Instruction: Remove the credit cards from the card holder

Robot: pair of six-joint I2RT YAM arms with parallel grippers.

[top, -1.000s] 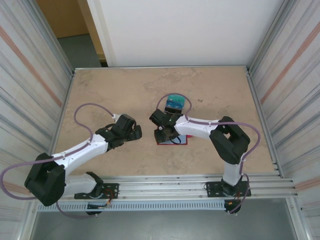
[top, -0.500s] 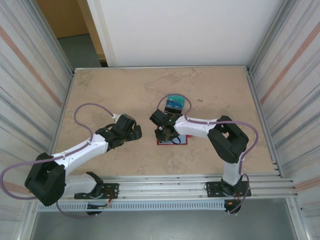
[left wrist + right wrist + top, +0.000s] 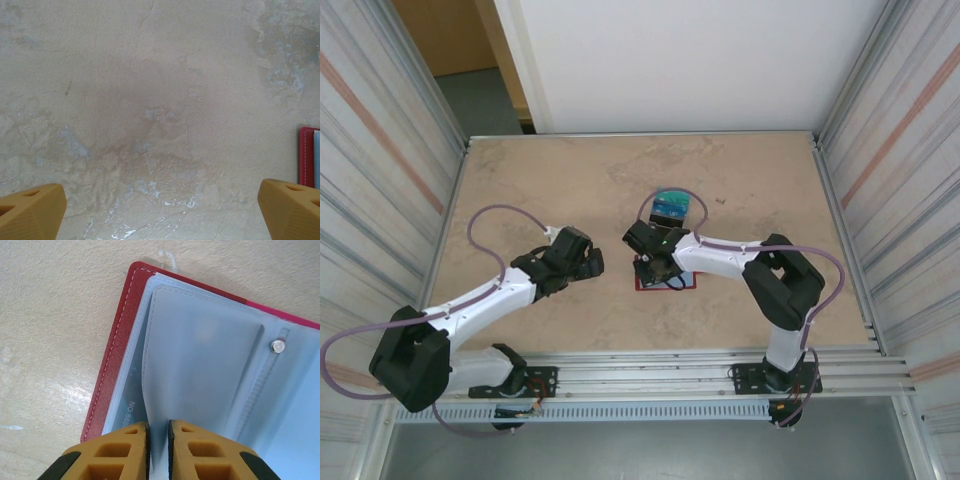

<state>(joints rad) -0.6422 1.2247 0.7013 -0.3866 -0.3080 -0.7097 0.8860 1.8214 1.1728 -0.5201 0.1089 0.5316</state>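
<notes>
The red card holder (image 3: pixel 107 375) lies open on the table, its pale blue-grey clear pockets facing up. My right gripper (image 3: pixel 158 432) is shut on the raised edge of one clear pocket leaf (image 3: pixel 200 370). A dark teal credit card (image 3: pixel 126 402) with pale print shows through the pocket beneath it. From above, the right gripper (image 3: pixel 653 262) covers most of the card holder (image 3: pixel 682 281). Teal and blue credit cards (image 3: pixel 671 207) lie loose just beyond it. My left gripper (image 3: pixel 592 263) hovers open to the left of the holder, whose red edge (image 3: pixel 304 155) appears beside its right fingertip (image 3: pixel 290 207).
The tabletop (image 3: pixel 540 190) is a mottled beige surface. Corrugated metal walls (image 3: pixel 390 150) close it in on the left and right, a white panel (image 3: pixel 690 60) stands at the back, and an aluminium rail (image 3: pixel 650 365) runs along the near edge.
The right arm has shifted slightly over the card holder, its elbow moving a little to the right. The left arm has stayed still.
</notes>
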